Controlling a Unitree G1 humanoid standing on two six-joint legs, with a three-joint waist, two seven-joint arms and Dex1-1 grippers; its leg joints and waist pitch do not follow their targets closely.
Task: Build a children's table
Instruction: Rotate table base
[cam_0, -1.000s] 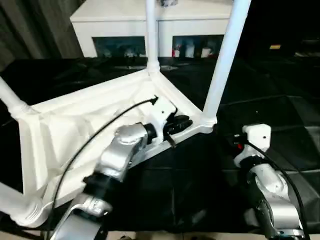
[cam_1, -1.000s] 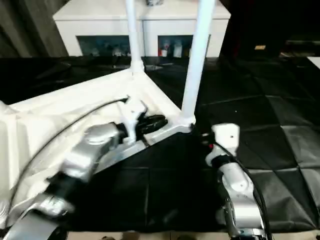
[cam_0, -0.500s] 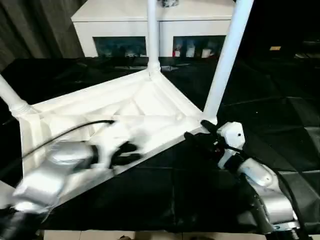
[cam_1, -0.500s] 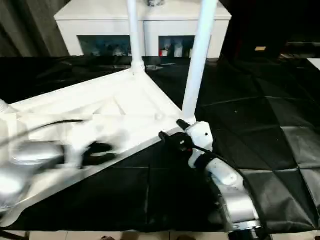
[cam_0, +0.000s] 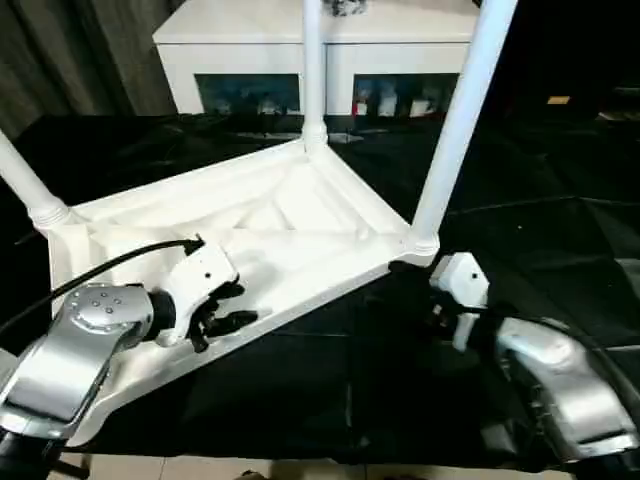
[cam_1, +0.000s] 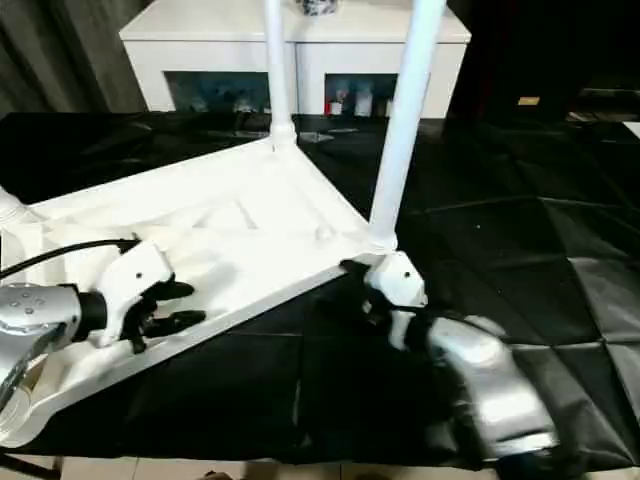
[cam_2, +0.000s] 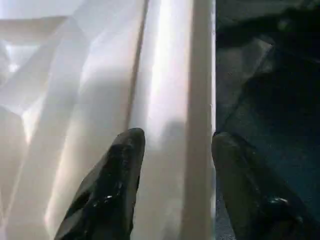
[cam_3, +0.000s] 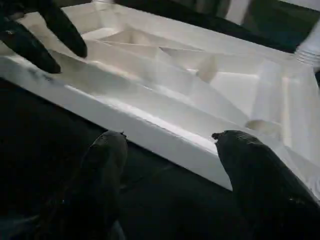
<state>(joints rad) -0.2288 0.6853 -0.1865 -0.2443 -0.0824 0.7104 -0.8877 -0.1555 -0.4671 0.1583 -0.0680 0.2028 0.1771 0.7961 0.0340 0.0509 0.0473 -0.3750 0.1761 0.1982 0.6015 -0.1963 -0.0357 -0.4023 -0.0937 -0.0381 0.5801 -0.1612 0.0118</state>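
The white children's table (cam_0: 300, 215) lies upside down on the black cloth, ribbed underside up. One leg (cam_0: 462, 120) stands in the near right corner socket, another leg (cam_0: 313, 70) at the far corner, and a third (cam_0: 22, 185) leans out at the left. My left gripper (cam_0: 243, 304) is open with its fingers either side of the table's near rim (cam_2: 172, 75), one finger (cam_2: 112, 185) over the underside and the other above the cloth. My right gripper (cam_3: 172, 140) is open too, low over the cloth just short of the same rim near the right corner socket (cam_0: 420, 245).
A white low cabinet (cam_0: 320, 45) with dark glass openings stands behind the table. Black quilted cloth (cam_0: 560, 200) covers the work table around it. Grey curtains (cam_0: 70, 50) hang at the far left. A black cable (cam_0: 110, 265) runs over my left forearm.
My left arm has drawn back to the left along the near rim, away from the right corner. My right arm has swung in toward that corner, fingers pointing at the rim.
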